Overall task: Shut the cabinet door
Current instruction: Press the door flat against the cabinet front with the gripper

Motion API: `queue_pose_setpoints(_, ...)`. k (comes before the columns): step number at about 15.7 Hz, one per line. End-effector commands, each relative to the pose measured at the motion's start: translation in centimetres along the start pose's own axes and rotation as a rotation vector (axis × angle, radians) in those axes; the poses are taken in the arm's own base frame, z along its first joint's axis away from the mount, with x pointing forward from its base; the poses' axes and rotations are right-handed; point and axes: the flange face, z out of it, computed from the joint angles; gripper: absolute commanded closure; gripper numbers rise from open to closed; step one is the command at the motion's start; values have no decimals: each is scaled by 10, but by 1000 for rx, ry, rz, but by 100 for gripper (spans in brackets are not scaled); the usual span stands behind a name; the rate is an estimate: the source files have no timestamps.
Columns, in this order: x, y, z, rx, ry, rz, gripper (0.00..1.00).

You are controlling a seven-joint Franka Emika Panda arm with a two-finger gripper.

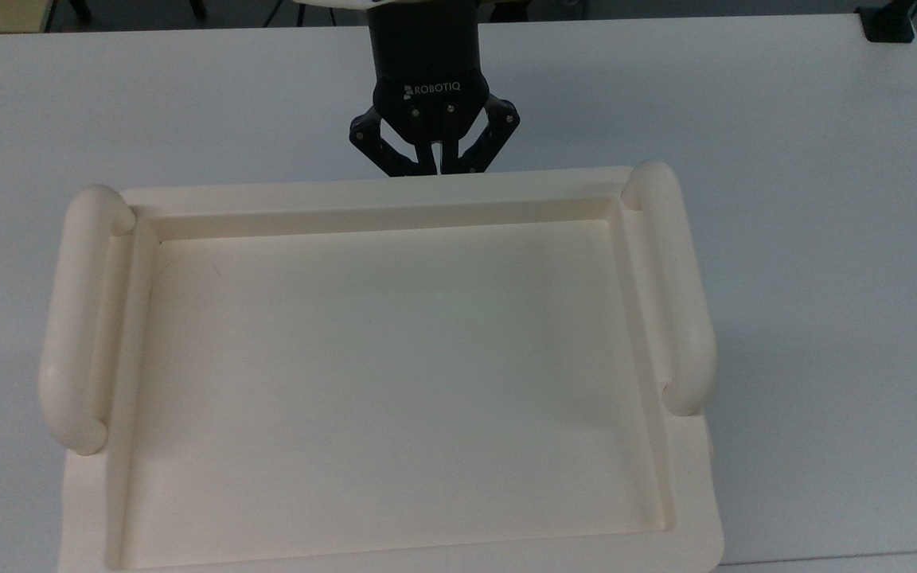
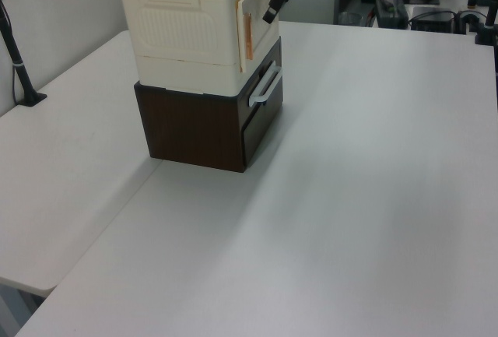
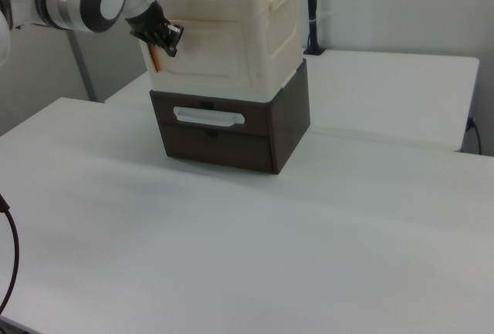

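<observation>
Left view: the cabinet door (image 2: 254,12) stands slightly ajar; the pincer (image 2: 272,8), pressed together and empty, sits beside it, push pending.

The gripper (image 1: 435,163) has its fingertips hidden behind the cream cabinet's top rim (image 1: 379,189) in the top view. The bottom picture edge cuts that top off. In the left view, the cabinet door (image 2: 255,12) is too small to show how far it stands open.

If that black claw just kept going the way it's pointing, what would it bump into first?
Most likely the cabinet door, the thin cream panel standing slightly ajar on the front of the cream cabinet. The gripper already points at it from close by; whether they touch cannot be told.
</observation>
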Motion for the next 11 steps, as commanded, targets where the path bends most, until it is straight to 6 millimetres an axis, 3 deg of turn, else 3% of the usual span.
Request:
queue_pose_setpoints(1,4,0,-4,-2,51,13,100)
queue_pose_setpoints(11,11,3,-2,-9,139,11,100)
